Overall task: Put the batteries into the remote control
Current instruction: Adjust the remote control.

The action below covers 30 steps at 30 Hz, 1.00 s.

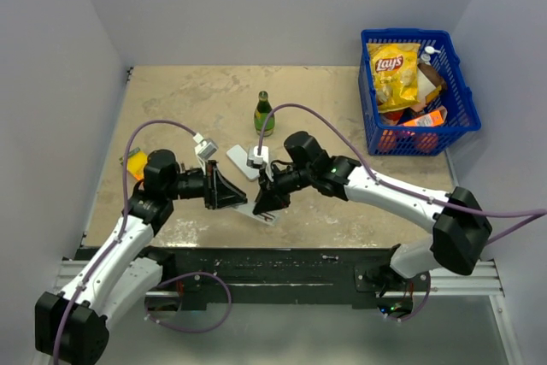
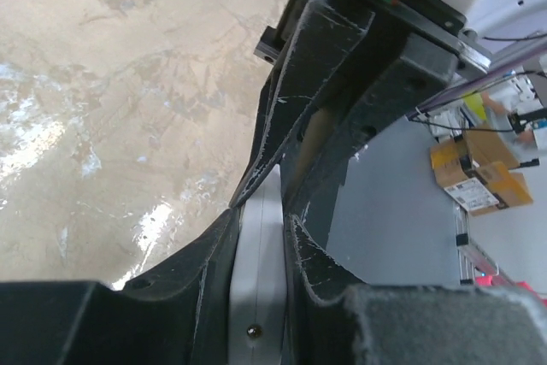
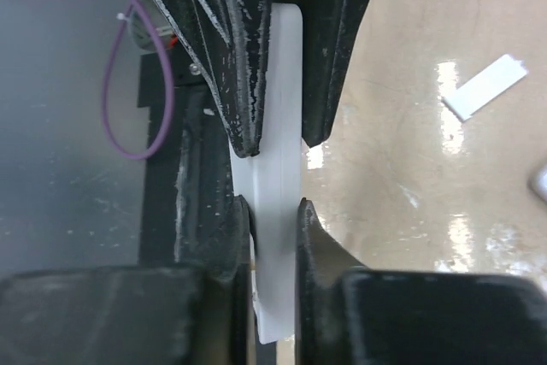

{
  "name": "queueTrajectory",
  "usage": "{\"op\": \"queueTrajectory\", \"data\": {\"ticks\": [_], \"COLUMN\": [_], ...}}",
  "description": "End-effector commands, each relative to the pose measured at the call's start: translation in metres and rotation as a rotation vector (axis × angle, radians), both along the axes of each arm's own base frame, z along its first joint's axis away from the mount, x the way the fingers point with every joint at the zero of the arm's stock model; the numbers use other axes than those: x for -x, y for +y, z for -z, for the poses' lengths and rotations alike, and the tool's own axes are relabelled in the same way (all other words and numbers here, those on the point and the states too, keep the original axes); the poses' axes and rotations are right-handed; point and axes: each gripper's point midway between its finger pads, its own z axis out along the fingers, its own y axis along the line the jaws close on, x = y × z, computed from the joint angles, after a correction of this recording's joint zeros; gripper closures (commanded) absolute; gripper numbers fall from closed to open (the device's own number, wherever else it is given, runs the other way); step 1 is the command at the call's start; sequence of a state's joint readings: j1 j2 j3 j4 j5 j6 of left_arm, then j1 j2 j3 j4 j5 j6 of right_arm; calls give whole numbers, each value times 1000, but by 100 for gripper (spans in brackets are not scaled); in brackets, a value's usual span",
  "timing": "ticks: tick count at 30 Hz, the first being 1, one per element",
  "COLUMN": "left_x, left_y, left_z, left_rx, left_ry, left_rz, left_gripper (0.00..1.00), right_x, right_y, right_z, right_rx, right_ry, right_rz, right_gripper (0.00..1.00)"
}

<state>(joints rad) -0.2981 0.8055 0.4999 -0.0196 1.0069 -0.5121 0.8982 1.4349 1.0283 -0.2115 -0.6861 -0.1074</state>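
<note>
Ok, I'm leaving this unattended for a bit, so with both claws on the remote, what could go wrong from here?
1. The left claw and right claw both clamp the white remote close together; out-of-step arm moves could twist it or tear it loose.
2. Neither claw is free to pick anything up, so one must let go, and the remote may tip.

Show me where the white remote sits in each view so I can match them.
Top external: remote at low centre of the picture.
Left wrist: bottom centre, a pale strip clamped in the left gripper.
Right wrist: centre, a white bar clamped in the right gripper.
Shared landmark: the tan table.
</note>
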Motion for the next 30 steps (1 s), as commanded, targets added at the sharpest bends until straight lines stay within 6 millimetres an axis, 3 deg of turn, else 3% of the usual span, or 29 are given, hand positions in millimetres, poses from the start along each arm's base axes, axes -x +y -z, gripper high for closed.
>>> {"op": "queueTrajectory", "data": {"ticks": [1, 5, 8, 11, 14, 16, 21, 30], "left_x": [-11, -23, -34, -42, -46, -47, -38, -19], "left_y": [2, 10, 20, 37, 51, 53, 46, 31], "left_z": [-33, -49, -65, -83, -90, -82, -72, -79], "left_rx": [26, 49, 104, 178, 267, 315, 387, 475], "left_ry": [-112, -188, -226, -256, -228, -159, -125, -164], "left_rz": [-56, -186, -323, -486, -609, -641, -577, -420], "left_gripper": [89, 62, 31, 16, 14, 12, 10, 10], "right_x": [6, 4, 4, 1, -6, -11, -17, -13], "right_y": [2, 4, 2, 4, 3, 2, 2, 7], "right_z": [-16, -35, -44, -57, -65, -69, -91, -106], "right_rx": [-40, -113, -154, -217, -261, -288, -426, -537], "right_ry": [-6, -10, 28, 49, 54, 62, 113, 198], "right_rz": [-14, 30, 81, 140, 214, 264, 353, 350], "right_gripper": [100, 100, 100, 100, 100, 100, 100, 100]}}
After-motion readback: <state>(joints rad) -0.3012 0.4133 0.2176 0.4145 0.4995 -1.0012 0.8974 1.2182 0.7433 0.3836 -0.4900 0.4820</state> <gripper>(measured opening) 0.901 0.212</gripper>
